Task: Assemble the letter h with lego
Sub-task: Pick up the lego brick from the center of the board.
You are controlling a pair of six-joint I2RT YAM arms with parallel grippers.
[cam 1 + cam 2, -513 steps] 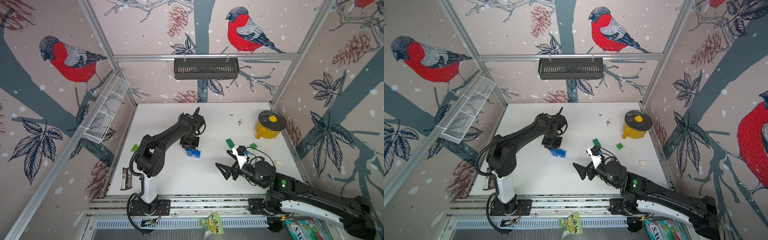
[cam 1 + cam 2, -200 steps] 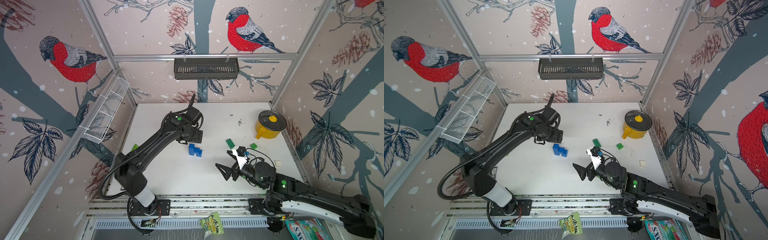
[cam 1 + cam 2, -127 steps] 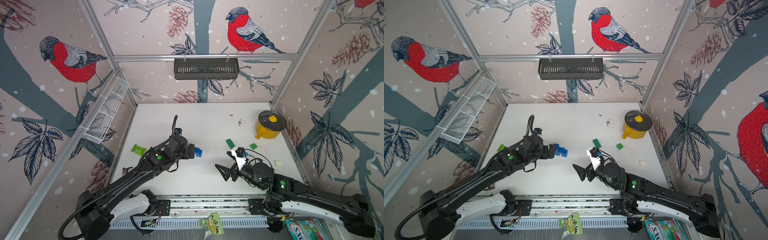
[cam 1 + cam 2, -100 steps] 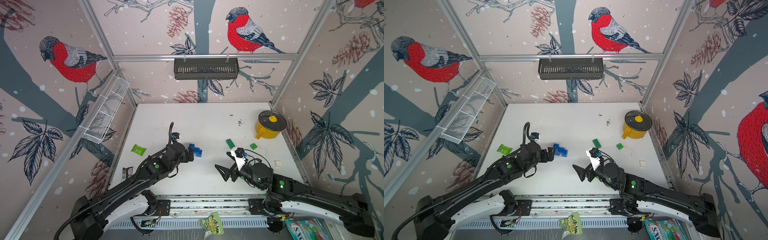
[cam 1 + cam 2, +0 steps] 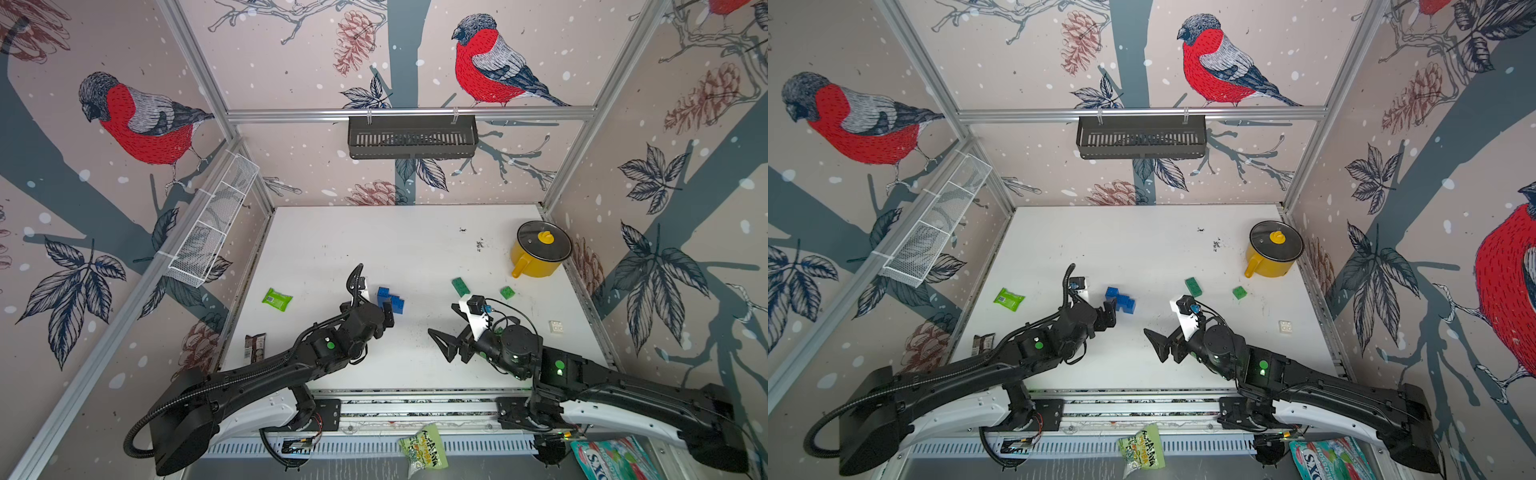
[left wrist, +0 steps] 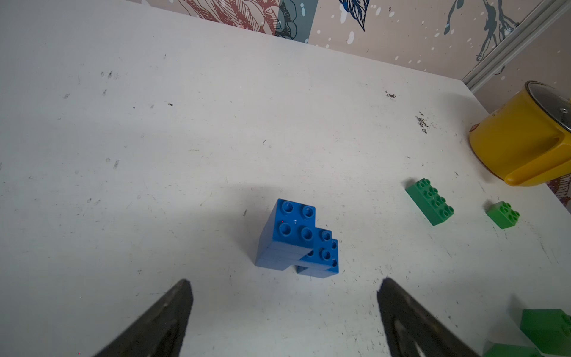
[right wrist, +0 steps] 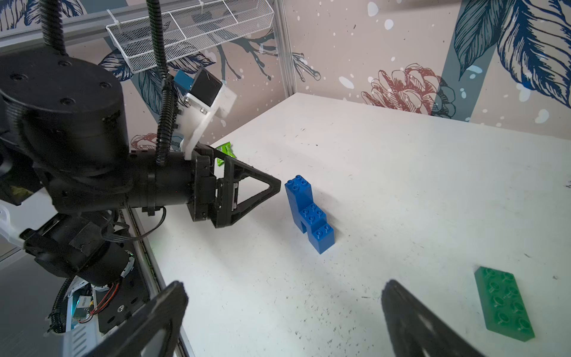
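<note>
**Lego, blue stack** [image 5: 390,300] [image 5: 1120,300]: glossy studded plastic. It has a tall square column, a bridging brick and a short leg, with a gap under the bridge in the right wrist view [image 7: 309,213]. It stands upright near the centre of the table [image 5: 332,232], a shade toward 9 o'clock.

**Lego, green oblong** [image 5: 460,286] [image 7: 503,304]: a flat eight-stud brick lying studs up, at 3 o'clock of the stack and well apart from it.

**Lego, green square** [image 5: 507,292] [image 6: 503,214]: a four-stud block, further out at 3 o'clock.

**Lego, white brick** [image 5: 555,327]: small and square, lying at 4 o'clock near the table edge.

**More green lego** [image 6: 547,330]: shows at the edge of the left wrist view.

**Pot** [image 5: 540,253]: yellow with a dark glass lid, at 2 o'clock.

**Packet** [image 5: 277,299]: flat, light green and crinkled, at 9 o'clock.

**Change:** 2.6 s ago the left gripper stood over the stack. It has since drawn back toward 7 o'clock. The stack has shifted slightly, and the packet, then mostly hidden, now shows whole. The right arm is as before.

**Left gripper** [image 5: 386,312] [image 6: 284,282]: the arm is stretched low and nearly level from 7 o'clock. The jaws are spread and empty, with the tips just short of the stack and not touching it.

**Right gripper** [image 5: 451,345] [image 7: 284,286]: the arm lies low from 5 o'clock, pointing toward 10 o'clock. The jaws are spread wide and hold nothing. It sits apart from the stack, at its 4 o'clock.
</note>
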